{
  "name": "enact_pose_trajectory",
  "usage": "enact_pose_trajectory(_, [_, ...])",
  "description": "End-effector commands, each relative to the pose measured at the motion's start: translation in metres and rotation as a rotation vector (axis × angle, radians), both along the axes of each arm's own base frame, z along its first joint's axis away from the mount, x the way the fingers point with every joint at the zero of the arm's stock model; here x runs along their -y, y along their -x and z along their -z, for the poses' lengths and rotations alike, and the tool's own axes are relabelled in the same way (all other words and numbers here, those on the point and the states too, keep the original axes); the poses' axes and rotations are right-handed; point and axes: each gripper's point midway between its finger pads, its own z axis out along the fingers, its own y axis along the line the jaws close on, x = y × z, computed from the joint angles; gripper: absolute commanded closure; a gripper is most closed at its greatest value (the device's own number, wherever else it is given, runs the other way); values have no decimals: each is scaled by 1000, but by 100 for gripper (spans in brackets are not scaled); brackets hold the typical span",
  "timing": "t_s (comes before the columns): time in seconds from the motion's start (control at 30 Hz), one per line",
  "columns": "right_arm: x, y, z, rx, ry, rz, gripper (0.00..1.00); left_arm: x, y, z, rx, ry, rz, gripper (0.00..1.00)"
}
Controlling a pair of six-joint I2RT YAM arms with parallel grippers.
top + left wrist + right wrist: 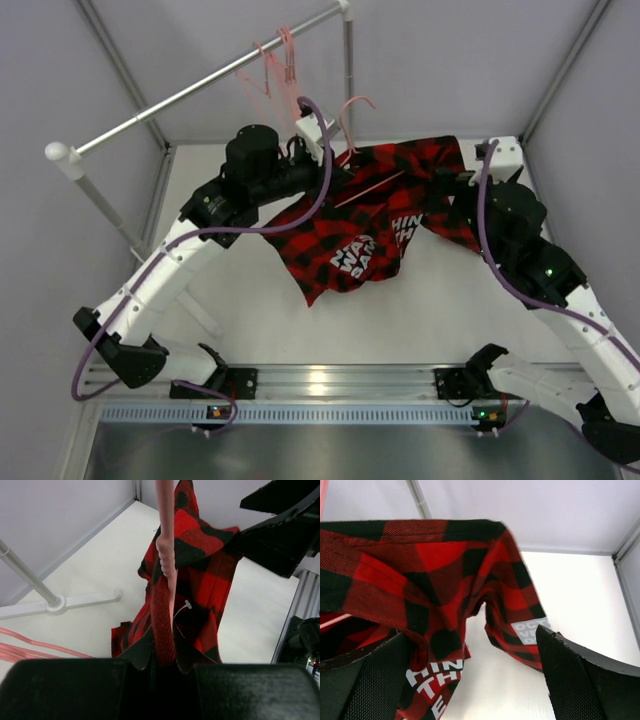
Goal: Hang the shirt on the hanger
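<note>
Gripping the shirt point(375, 215) by a fold near its collar, the left jaws are closed tight, and the pink hanger point(165, 525) rises out of that same fold. Whether the wire itself is pinched along with the cloth I cannot tell, since the fabric hides it. The right jaws stand wide open at the shirt's right shoulder and hold nothing, though cloth appears to lie against one finger. The shirt hangs in the air over the far middle of the worktop point(450, 320), partly threaded on the hanger, with its lettered hem drooping toward the near side.

The main risk, as I judge it, comes from there being only one grip. The free right shoulder may slide off the hanger's end, or the whole garment may slip down if the left hold is on cloth alone. Cloth draped on the open right finger could snag and drag the shirt sideways when that arm moves. The purple cable point(327, 170) looping by the left wrist runs close to the hook and might catch it.

As for room, the rail point(200, 88) with its spare hangers point(282, 58) sits just far and left of the left wrist, so lifting that way is tight. The worktop's far edge and the right wall are near the right arm. Near and centre, the worktop offers free space.
</note>
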Motion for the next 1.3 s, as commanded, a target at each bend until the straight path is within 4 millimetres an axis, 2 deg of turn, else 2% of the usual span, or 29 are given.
enact_pose_trajectory(0.0, [45,16,-4,18,13,147,1,-26,17,-54,80,73,-41,100])
enact_pose_trajectory(0.03, [48,15,10,-7,20,169,1,-28,19,-49,63,58,-45,100])
enact_pose_trajectory(0.1, [51,13,25,-33,25,182,1,-36,24,-46,54,47,-59,100])
enact_pose_trajectory(0.13, [50,12,39,-62,28,182,0,-39,26,-44,48,44,-69,100])
enact_pose_trajectory(0.23, [42,10,61,-109,10,151,1,-55,34,-43,44,40,-109,100])
enact_pose_trajectory(0.33, [28,16,63,-115,-25,56,0,-64,44,-43,40,52,-115,100])
enact_pose_trajectory(0.37, [17,19,61,-108,-45,-9,1,-67,49,-45,43,63,-114,100])
enact_pose_trajectory(0.4, [15,25,55,-83,-61,-39,1,-67,52,-41,31,62,-104,100])
enact_pose_trajectory(0.43, [12,28,61,-83,-55,-68,0,-66,55,-41,25,68,-93,100])
enact_pose_trajectory(0.5, [0,34,59,-49,-67,-154,1,-66,67,-43,23,83,-51,100])
enact_pose_trajectory(0.53, [-3,33,74,-71,-51,-169,1,-66,71,-41,17,83,-35,100])
enact_pose_trajectory(0.57, [-4,31,79,-75,-48,-170,0,-66,78,-42,22,87,-4,100])
enact_pose_trajectory(0.7, [1,9,108,-145,7,-74,1,-76,93,-38,11,43,18,100])
enact_pose_trajectory(0.77, [4,-2,113,-158,39,-33,1,-87,100,-35,-4,22,-6,100])
enact_pose_trajectory(0.83, [3,-14,109,-121,37,-6,7,-98,108,-33,-7,9,-19,100])
enact_pose_trajectory(0.87, [3,-21,115,-133,46,18,9,-102,108,-28,-10,2,-39,100])
enact_pose_trajectory(0.93, [-3,-31,113,-116,26,22,15,-111,117,-26,-12,6,-48,100])
enact_pose_trajectory(0.97, [-6,-37,120,-132,31,25,18,-112,121,-23,-18,3,-40,100])
enact_pose_trajectory(1.03, [-8,-42,121,-137,13,36,24,-115,131,-19,-33,4,-15,100])
enact_pose_trajectory(1.13, [-10,-35,119,-136,-26,13,25,-116,136,14,-115,-53,-3,100])
enact_pose_trajectory(1.17, [-15,-26,109,-110,-59,-40,24,-116,138,26,-143,-73,2,100])
enact_pose_trajectory(1.2, [-17,-20,112,-111,-63,-69,21,-116,138,51,-194,-113,0,100])
enact_pose_trajectory(1.27, [-31,-5,102,-87,-94,-187,11,-120,137,70,-222,-136,-31,100])
